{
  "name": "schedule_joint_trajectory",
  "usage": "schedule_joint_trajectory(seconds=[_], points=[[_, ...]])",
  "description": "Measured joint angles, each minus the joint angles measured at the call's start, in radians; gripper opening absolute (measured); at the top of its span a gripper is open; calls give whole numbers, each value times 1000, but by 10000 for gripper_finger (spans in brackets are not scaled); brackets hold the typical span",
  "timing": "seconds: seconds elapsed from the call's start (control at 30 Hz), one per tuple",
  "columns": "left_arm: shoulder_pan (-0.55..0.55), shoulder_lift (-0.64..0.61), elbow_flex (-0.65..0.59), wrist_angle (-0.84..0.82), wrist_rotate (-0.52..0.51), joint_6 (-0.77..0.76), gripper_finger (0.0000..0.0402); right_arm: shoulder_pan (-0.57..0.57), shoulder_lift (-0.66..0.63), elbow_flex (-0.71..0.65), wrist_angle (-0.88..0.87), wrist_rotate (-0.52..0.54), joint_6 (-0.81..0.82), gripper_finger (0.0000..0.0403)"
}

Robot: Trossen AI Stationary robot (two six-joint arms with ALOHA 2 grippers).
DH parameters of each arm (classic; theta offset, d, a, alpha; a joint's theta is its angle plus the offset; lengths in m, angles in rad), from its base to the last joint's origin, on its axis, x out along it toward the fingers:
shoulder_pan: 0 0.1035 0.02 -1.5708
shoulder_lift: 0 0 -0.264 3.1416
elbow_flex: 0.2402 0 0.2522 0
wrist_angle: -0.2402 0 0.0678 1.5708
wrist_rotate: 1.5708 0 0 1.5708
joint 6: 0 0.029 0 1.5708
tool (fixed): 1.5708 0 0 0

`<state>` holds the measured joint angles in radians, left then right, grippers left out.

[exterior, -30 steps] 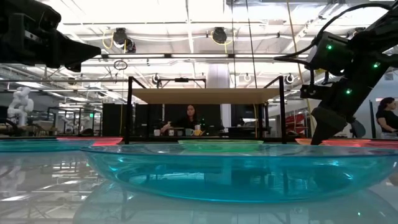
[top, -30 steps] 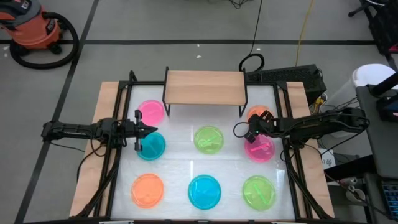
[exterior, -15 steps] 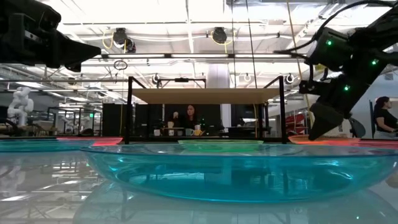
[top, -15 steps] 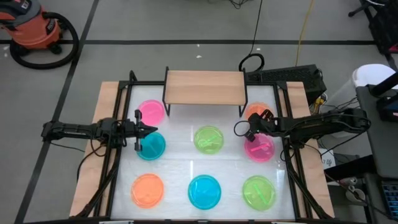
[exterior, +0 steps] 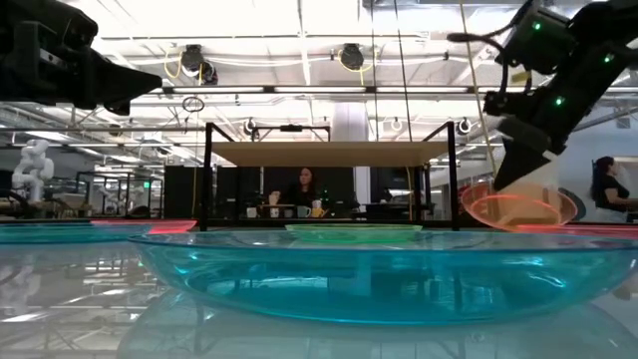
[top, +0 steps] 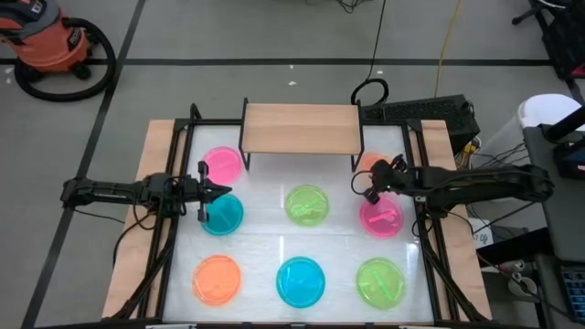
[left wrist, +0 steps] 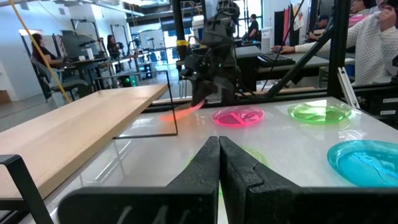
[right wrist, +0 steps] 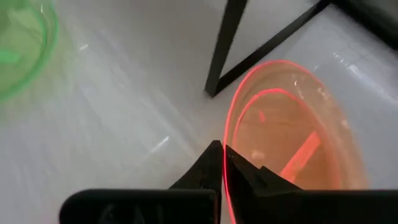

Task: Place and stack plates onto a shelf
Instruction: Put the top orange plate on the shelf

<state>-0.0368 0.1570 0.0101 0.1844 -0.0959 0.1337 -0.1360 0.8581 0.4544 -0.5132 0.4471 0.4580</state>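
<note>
At the table's left side, left gripper (top: 222, 191) hovering with fingers pressed together and empty, between a pink plate (top: 222, 165) and a blue plate (top: 222, 215). Toward the middle, shelf (top: 301, 129) standing bare at the back edge, green plate (top: 307, 204) lying in front of it. At the right, right gripper (top: 373, 180) pinched on the rim of an orange plate (exterior: 518, 207), apparently raised off the table and tilted just beside the shelf's right legs, with another pink plate (top: 381, 216) flat on the table close by.
</note>
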Motion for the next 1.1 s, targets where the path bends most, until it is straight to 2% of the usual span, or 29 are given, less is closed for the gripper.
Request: schedule_joint_trajectory(seconds=[0.2,0.6,0.73,0.9,1.0,1.1], points=[[0,0,0,0,0,0,4,0,-69,28,-31,37,-22,0],[0,0,0,0,0,0,4,0,-172,46,-62,185,-12,0],[0,0,0,0,0,0,4,-1,-195,51,-12,252,-65,0],[0,0,0,0,0,0,4,-2,-195,127,14,338,-164,0],[0,0,0,0,0,0,4,-2,-185,182,94,324,-268,0],[0,0,0,0,0,0,4,-2,-154,231,200,255,-380,0]])
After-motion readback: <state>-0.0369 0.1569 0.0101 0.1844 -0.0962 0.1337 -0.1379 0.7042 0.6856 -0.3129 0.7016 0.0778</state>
